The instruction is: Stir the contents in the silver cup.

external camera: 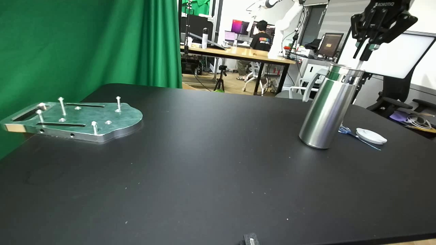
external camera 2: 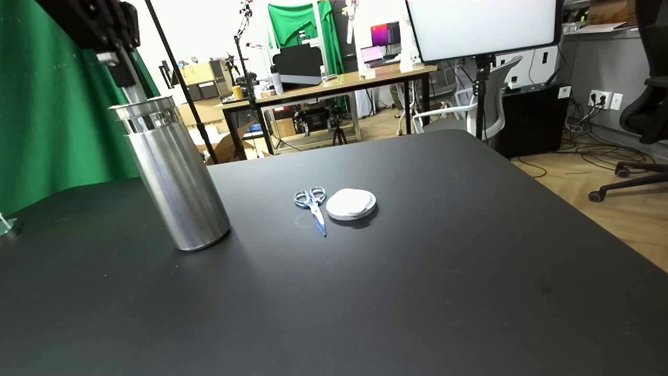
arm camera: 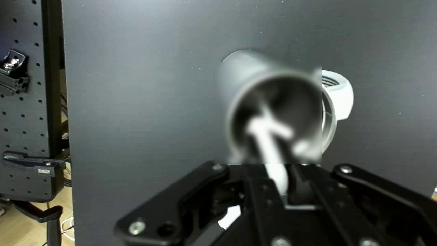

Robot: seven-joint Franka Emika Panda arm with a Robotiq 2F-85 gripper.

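Observation:
The silver cup (external camera: 328,112) is a tall brushed metal cylinder with a light grey handle (external camera: 310,85). Its base rests on the black table, and it also shows in an exterior view (external camera 2: 177,183). My gripper (external camera: 360,56) is just above the cup's mouth, pointing down, and is shut on a slim white stick (external camera: 359,64). The stick's lower end goes down inside the cup. In the wrist view the stick (arm camera: 269,147) runs from between the fingers (arm camera: 278,167) into the open cup (arm camera: 244,65). The cup's inside is blurred there, so its contents cannot be made out.
Blue-handled scissors (external camera 2: 311,201) and a round white lid (external camera 2: 350,203) lie on the table (external camera 2: 417,292) near the cup. A flat grey-green metal plate (external camera: 85,117) with upright pegs lies at the table's left edge. A large screen (external camera: 388,54) stands behind the table.

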